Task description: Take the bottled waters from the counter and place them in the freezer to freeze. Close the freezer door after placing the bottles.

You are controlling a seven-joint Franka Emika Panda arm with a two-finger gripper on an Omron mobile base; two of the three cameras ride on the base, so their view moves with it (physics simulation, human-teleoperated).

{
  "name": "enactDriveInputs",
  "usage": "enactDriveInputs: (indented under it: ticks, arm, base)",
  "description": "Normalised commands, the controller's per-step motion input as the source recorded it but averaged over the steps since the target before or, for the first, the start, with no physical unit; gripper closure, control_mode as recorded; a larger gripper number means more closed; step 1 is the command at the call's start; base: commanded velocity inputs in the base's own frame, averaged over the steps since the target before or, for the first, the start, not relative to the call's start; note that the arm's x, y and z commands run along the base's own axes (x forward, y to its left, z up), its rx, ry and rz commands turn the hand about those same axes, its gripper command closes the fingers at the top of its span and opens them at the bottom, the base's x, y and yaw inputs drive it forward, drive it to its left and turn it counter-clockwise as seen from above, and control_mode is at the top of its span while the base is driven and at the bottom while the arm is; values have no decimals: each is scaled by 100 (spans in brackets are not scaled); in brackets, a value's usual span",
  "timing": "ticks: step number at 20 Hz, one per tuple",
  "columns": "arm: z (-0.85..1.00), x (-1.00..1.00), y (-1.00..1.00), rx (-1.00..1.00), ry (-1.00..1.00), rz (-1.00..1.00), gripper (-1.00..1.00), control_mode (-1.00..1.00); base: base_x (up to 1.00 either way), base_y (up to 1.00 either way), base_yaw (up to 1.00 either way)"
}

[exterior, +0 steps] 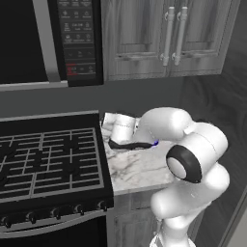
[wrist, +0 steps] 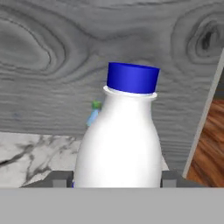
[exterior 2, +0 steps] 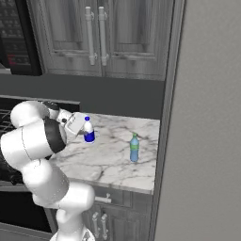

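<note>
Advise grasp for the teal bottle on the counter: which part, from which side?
Take the teal bottle by its straight body, below the narrow neck, jaws level. It stands upright and apart from the other bottle, which sits between the gripper fingers. Probably come from the stove side or the counter front; the tall grey panel crowds its other side.

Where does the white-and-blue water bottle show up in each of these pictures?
Left base view: the white-and-blue plastic bottle is just a blue sliver at the arm's edge, near centre.
Right base view: upright, left of centre.
Hand view: close up, centre.
Shared landmark: the white marble counter it stands on.
</note>
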Motion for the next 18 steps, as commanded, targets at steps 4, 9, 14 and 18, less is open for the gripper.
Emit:
enactDriveInputs:
  ticks: [4, 9, 14, 18]
  arm:
    - [83, -100, 0, 1, -9, -3, 100, -100]
    - [99, -99, 0, 0, -1, -4, 100, -100]
    - [43, -80, 3, 7, 1, 0, 100, 100]
    - [0, 0, 0, 0, 0, 0, 100, 100]
  base:
    - [0, 0, 0]
    - [0, 0, 0]
    - [-20, 1, 0]
    - [-100, 0, -34]
